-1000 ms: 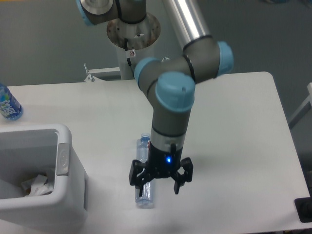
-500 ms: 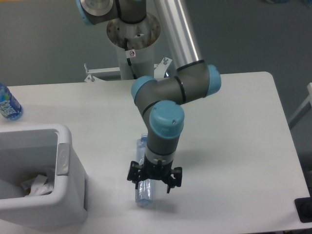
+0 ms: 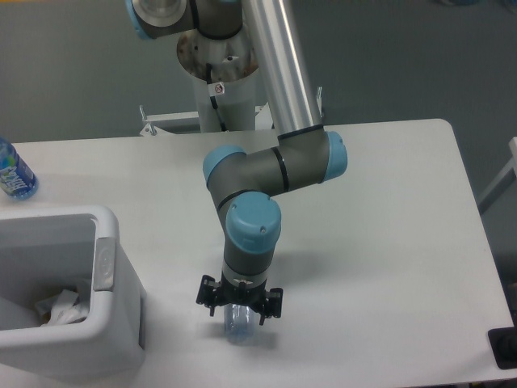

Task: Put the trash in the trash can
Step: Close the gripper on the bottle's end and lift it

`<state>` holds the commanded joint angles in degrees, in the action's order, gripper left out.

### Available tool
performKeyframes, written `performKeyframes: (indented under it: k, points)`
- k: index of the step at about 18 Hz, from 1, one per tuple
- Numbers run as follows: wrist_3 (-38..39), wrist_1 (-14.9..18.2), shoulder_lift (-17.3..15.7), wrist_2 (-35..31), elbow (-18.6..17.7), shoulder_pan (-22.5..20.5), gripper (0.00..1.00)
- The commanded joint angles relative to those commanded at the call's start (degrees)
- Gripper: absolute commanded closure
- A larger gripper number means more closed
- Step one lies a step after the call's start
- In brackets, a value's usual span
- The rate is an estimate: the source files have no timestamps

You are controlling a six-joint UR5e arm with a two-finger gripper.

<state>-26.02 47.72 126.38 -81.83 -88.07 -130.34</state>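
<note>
The flattened clear bottle (image 3: 240, 326) lies on the white table near its front edge. Only its near end shows; the rest is hidden under the arm. My gripper (image 3: 239, 312) points straight down over that bottle. It is open, with one finger on each side of the bottle. The white trash can (image 3: 106, 260) stands at the front left, a little apart from the gripper. A crumpled white wrapper (image 3: 60, 308) lies inside it.
An uncrushed bottle with a blue label (image 3: 13, 174) stands at the table's far left edge. The arm's base post (image 3: 220, 61) rises behind the table. A dark object (image 3: 505, 347) sits off the front right corner.
The gripper has shifted left and come down, from beside and above the bottle to straddling its near end. The bottle has not moved.
</note>
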Motion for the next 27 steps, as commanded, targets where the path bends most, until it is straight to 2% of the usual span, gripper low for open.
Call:
performKeyframes:
  k: [4,6,9,13,22,27]
  points:
    - [0.26,-0.09,0.79,-1.58,-0.09,0.44,0.00]
    - [0.26,0.00,0.80,-2.11,-0.17,0.62,0.04]
    - [0.26,0.00,0.71,-2.90,-0.44,0.79,0.26]
    - [0.18,-0.09,0.27,-2.90,-0.53,0.70,0.45]
    - [-0.35,0.09,-0.26,-2.99,-0.35,0.62,0.45]
    - [-2.02,0.62,-2.63,-5.01,0.00,0.18,0.45]
